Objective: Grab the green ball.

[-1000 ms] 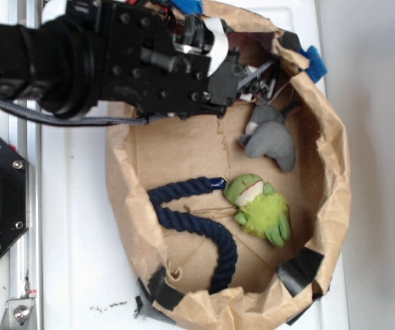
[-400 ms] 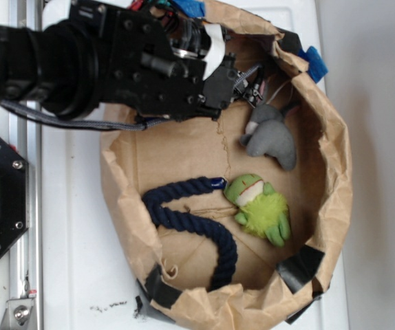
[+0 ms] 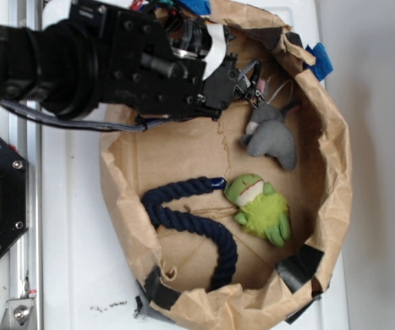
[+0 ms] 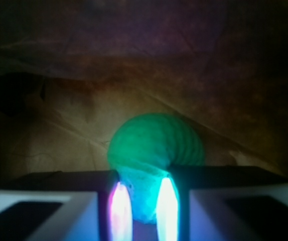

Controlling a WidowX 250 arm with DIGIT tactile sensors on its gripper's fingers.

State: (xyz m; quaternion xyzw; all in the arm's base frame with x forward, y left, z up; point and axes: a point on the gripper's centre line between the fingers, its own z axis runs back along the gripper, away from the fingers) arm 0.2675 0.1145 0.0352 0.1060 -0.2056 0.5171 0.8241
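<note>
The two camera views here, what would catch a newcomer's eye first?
In the wrist view, the green ball glows against dark brown paper, sitting right between the gripper fingers. In the exterior view, the bulky black arm reaches into the top of a crumpled paper bowl. Inside lie a navy rope, a lime-green plush frog and a grey plush.
</note>
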